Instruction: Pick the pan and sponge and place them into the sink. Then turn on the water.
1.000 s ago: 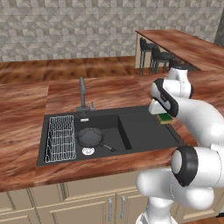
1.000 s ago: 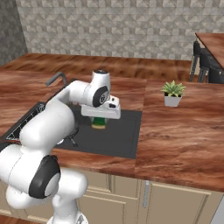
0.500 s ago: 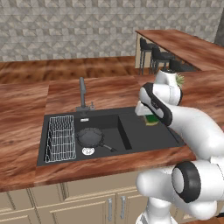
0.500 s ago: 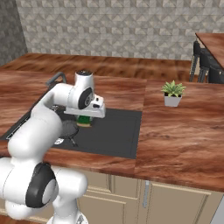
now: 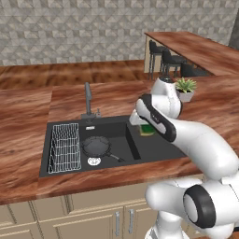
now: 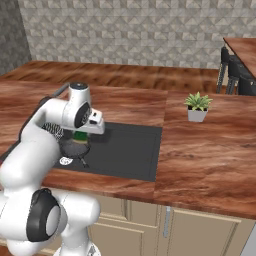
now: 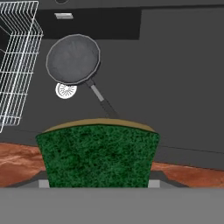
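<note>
The jaws are pinching the sponge, which hangs above the flat drainboard half of the sink, close to the ridge that divides it from the basin; in the hand view its green face fills the lower middle, with a thin yellow edge along its top. In the left base view the sponge shows as a small green patch just under the white hand, and in the right base view a bit of green sponge shows below the hand. The pan lies inside the basin, near its middle, with its long handle pointing toward the front edge of the desk and the dividing ridge. The round silver drain sits just in front of the pan, touching or nearly touching its rim in the pictures. A wire rack stands at the left end of the basin, beside the pan. The faucet rises at the back edge of the sink. A small potted plant stands on the desk beyond the right end of the sink, well apart from it.
</note>
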